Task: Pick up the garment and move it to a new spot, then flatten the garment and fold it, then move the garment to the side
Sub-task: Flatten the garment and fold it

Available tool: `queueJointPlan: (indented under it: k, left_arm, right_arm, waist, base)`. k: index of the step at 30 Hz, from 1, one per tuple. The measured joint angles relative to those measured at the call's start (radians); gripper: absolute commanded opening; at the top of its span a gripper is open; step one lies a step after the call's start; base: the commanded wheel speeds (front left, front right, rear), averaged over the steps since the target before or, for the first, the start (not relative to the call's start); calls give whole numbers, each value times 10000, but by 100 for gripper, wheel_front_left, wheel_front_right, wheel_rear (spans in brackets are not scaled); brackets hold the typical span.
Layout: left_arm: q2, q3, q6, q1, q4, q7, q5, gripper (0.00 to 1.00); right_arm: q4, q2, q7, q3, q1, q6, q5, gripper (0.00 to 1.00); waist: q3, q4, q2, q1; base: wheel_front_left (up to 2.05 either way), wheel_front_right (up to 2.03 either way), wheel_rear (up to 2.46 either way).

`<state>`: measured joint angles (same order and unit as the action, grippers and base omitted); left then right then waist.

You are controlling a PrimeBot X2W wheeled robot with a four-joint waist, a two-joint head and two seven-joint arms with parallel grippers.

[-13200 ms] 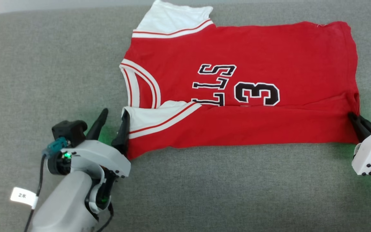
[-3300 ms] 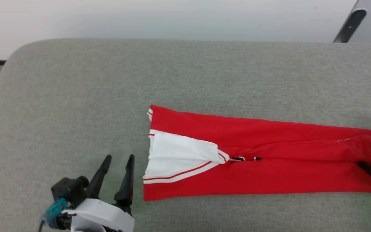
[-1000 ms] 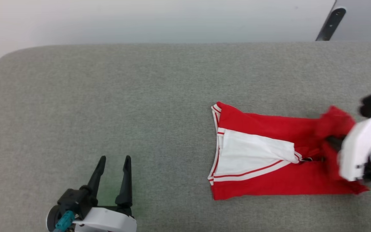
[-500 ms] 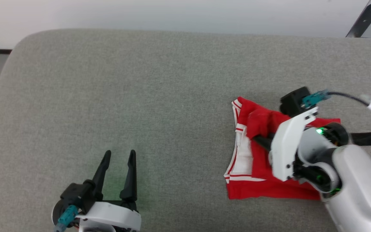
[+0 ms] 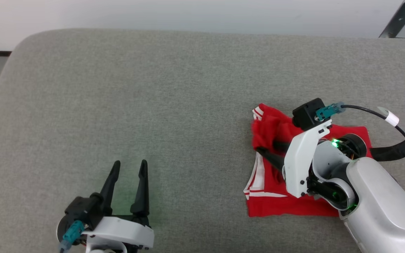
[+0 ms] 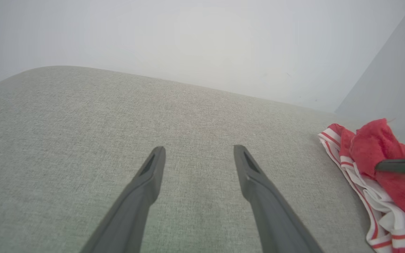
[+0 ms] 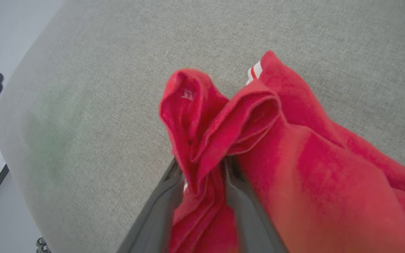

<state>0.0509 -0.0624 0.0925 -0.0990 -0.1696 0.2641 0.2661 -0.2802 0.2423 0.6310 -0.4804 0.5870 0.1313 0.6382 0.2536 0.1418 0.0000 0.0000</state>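
Garment position: the garment (image 5: 276, 208) lies folded into a compact red bundle on the right part of the grey cushion (image 5: 153, 88), with white striped trim showing along its left edge.
Head view, particular finding: the right gripper (image 5: 266, 146) lies over the bundle and points toward the robot's left. The pale forearm comes in from the lower right corner, and a green light (image 5: 334, 143) glows at the wrist.
Right wrist view, particular finding: a raised, bunched fold of the garment (image 7: 311, 158) stands up between the fingers of the right gripper (image 7: 202, 165). The fingertips are buried in cloth.
Left wrist view, particular finding: the striped trim edge of the garment (image 6: 374, 147) is seen from the side. One dark finger (image 6: 399, 165) of the other arm reaches across it.
Right fingers: apart, with the red fold lying in the gap.
Left gripper (image 5: 129, 163): it hovers low over bare cushion at the lower left, well apart from the garment, pointing away from the robot.
Left fingers: spread wide with nothing between them, as the left wrist view (image 6: 199, 149) confirms.
Right arm pose: the wrist is turned sideways and a black cable with a white tag (image 5: 389, 117) loops behind it.
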Motion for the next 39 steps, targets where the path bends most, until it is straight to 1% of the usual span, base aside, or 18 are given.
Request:
queueJointPlan:
  k: [10,17,21,23,26,27,29,33,39]
  left_arm:
    - [-2,82,58,-41,-130,0,-128,100]
    - [-2,219,190,-33,-278,0,-345,100]
    - [36,192,259,-34,-408,0,-431,100]
    - [109,167,272,-47,-545,0,-476,100]
    - [257,236,305,-110,-826,0,-487,100]
    - [299,286,305,-169,-894,0,-470,100]
    - [430,378,303,-248,-1014,0,-493,100]
    - [579,497,305,-261,-966,0,-451,100]
    - [654,477,276,-41,-972,0,-537,100]
  right_arm:
    - [130,123,-859,-42,-23,0,489,100]
    - [537,489,-1363,412,-457,0,844,100]
    - [723,823,-1781,872,-784,0,867,100]
    - [767,1043,-2132,1074,-991,0,740,100]
    - [623,1542,-2955,1342,-1375,0,-82,100]
    - [502,1584,-3223,1526,-1530,0,-247,100]
    - [322,1459,-3743,1881,-1889,0,-286,100]
    - [236,1315,-4711,2391,-2305,0,-755,100]
    - [314,1039,-5394,2796,-3138,0,-1279,100]
  waist:
    - [-270,-347,0,0]
    - [-635,-673,0,0]
    - [-896,-874,0,0]
    - [-1039,-968,0,0]
    - [-1259,-1104,0,0]
    - [-1326,-1153,0,0]
    - [-1461,-1252,0,0]
    - [-1675,-1473,0,0]
    - [-1979,-1672,0,0]
  base:
    - [0,0,0]
    - [0,0,0]
    - [0,0,0]
    - [0,0,0]
    - [0,0,0]
    - [0,0,0]
    - [0,0,0]
    - [0,0,0]
    - [0,0,0]
